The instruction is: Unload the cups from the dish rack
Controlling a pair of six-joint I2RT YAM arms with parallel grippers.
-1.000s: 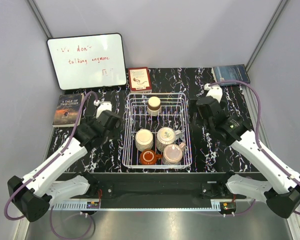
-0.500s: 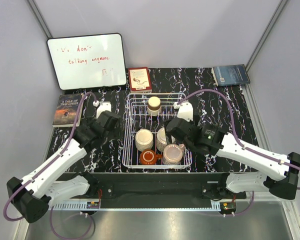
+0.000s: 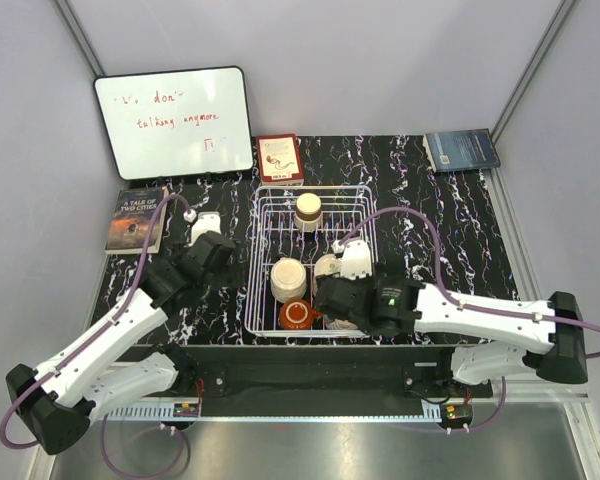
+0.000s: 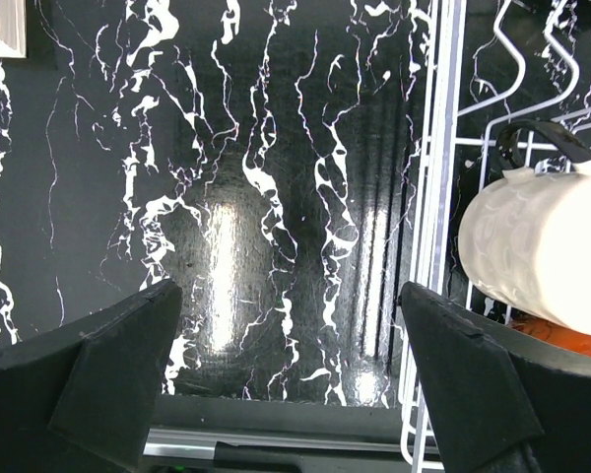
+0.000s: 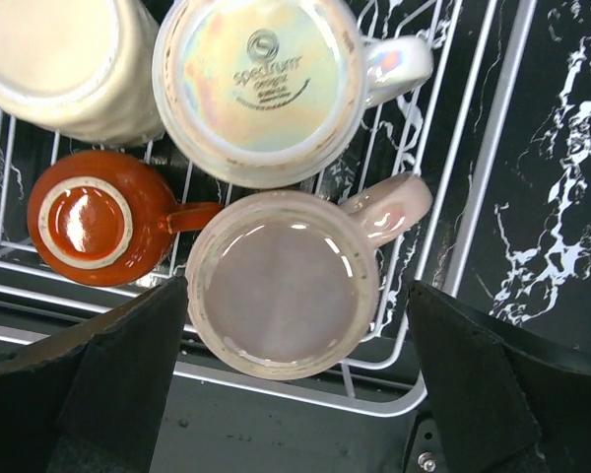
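The white wire dish rack (image 3: 252,262) stands mid-table with the cups upside down in it. A brown-rimmed cream cup (image 3: 308,211) is at the back; a cream cup (image 3: 288,279) and an orange-red cup (image 3: 297,315) are nearer. My right gripper (image 3: 346,303) hangs open over the rack's near right corner. In the right wrist view the gripper (image 5: 297,296) straddles the pale pink cup (image 5: 283,284) without touching it, beside the speckled cup (image 5: 259,89) and the orange-red cup (image 5: 94,217). My left gripper (image 4: 291,296) is open over bare table, left of the rack (image 4: 438,197) and the cream cup (image 4: 542,246).
A whiteboard (image 3: 173,122) leans at the back left, with a red booklet (image 3: 279,158) beside it. One book (image 3: 135,218) lies at the table's left edge and a blue book (image 3: 461,149) at the back right. The table's front edge runs just below the rack.
My right arm swung from the table right of the rack in over the rack's near right corner, above the pink cup. The left arm shifted only slightly.
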